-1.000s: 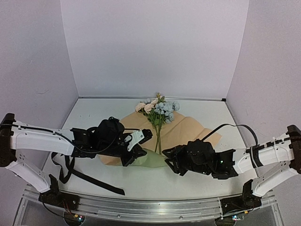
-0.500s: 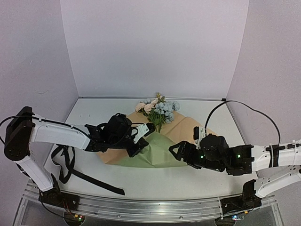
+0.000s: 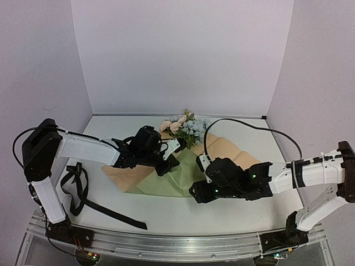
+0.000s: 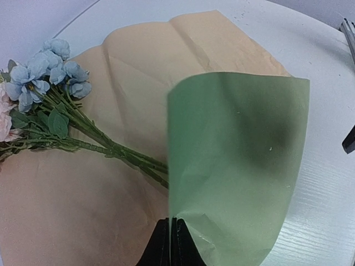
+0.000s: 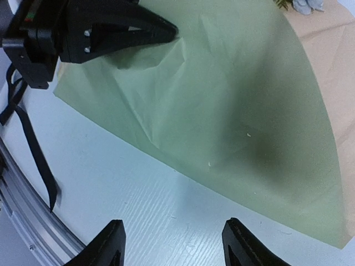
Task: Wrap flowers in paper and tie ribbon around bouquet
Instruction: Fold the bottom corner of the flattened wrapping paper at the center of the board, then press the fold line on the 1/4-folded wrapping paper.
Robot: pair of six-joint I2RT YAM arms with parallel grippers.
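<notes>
Two colours show on the paper (image 3: 166,180): its tan-orange face lies spread and creased on the white worktop (image 3: 177,216), while one near corner is raised and folded over, olive-green side out, arching across the lower stems. The flowers (image 3: 186,126) lie on the tan face, with pale blue, cream and peach blooms toward the far edge and thin green stems running under the flap. The left gripper (image 3: 173,160) has its jaws clamped on the flap's edge, which the left wrist view shows plainly. The right gripper (image 3: 195,194) sits low, just beside the flap's near edge. Only the right wrist view shows its jaws apart, with bare worktop between them. The ribbon (image 3: 83,191), black and looped, lies at the near left, apart from the paper and outside the left wrist view.
</notes>
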